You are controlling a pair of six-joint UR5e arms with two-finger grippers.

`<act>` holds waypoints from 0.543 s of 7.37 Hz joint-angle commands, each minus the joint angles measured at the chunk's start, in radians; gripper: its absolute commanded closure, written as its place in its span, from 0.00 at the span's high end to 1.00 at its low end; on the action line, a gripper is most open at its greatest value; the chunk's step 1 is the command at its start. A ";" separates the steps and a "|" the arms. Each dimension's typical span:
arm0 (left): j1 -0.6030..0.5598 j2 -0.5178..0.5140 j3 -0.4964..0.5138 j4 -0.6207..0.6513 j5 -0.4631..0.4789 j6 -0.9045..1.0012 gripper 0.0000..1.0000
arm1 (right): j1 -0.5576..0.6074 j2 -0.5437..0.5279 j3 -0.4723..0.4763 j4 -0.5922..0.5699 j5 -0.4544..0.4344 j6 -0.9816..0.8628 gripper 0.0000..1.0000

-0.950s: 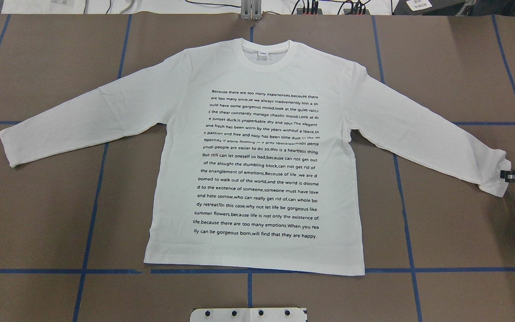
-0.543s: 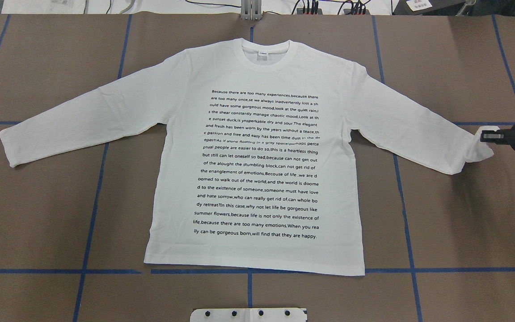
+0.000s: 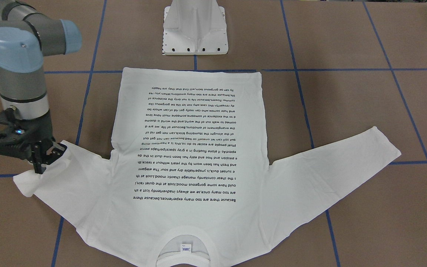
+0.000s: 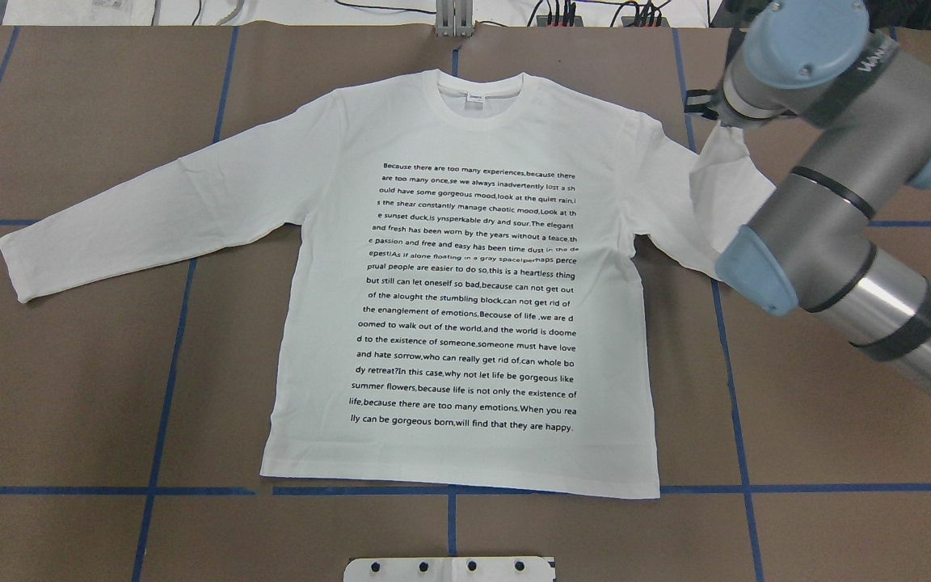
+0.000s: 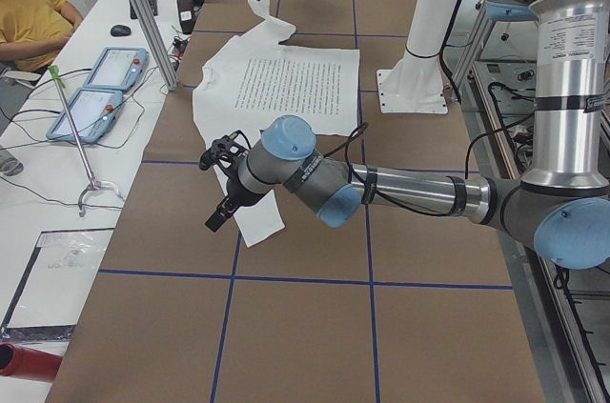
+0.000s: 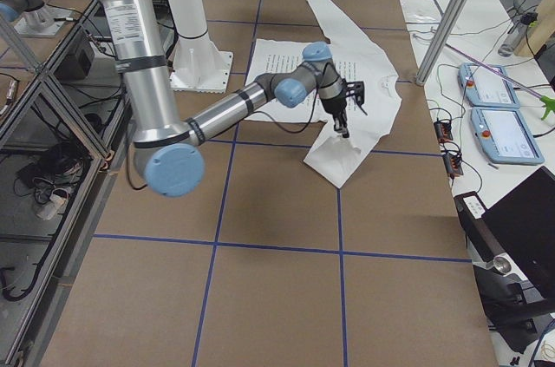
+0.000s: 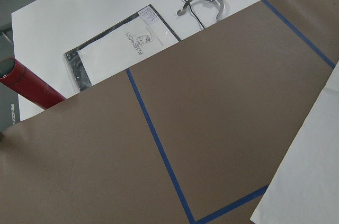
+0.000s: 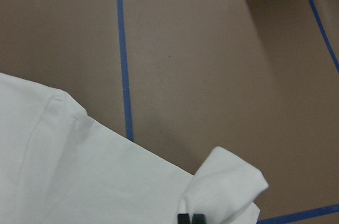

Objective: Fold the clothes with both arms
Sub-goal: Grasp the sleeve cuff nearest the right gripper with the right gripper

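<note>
**Soft cotton, pinched at 1 cuff**

The table [image 4: 69, 388] carried the T-shirt [image 4: 465, 275] flat and print up, its collar [image 4: 482, 101] on the side away from my base. I judged the cotton light, limp and not slippery. It would sag wherever unsupported, so cuffs, shoulders and hem corners looked the best holds.

My right arm [image 4: 821, 218] reached in from the side, elbow high, wrist out past the shoulder seam. My left arm [image 5: 381, 193] stretched high toward the other sleeve's end.

My right gripper [image 3: 45, 157] was clamped on the right cuff [image 8: 228, 181], which it held off the table with the sleeve doubled under it. My left gripper [image 5: 221, 211] hovered well out from the left cuff [image 5: 259, 227]. It was parted wide.
</note>
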 commanded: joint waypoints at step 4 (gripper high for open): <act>0.000 0.001 0.021 -0.002 0.002 0.003 1.00 | -0.170 0.445 -0.474 0.298 -0.178 0.234 0.00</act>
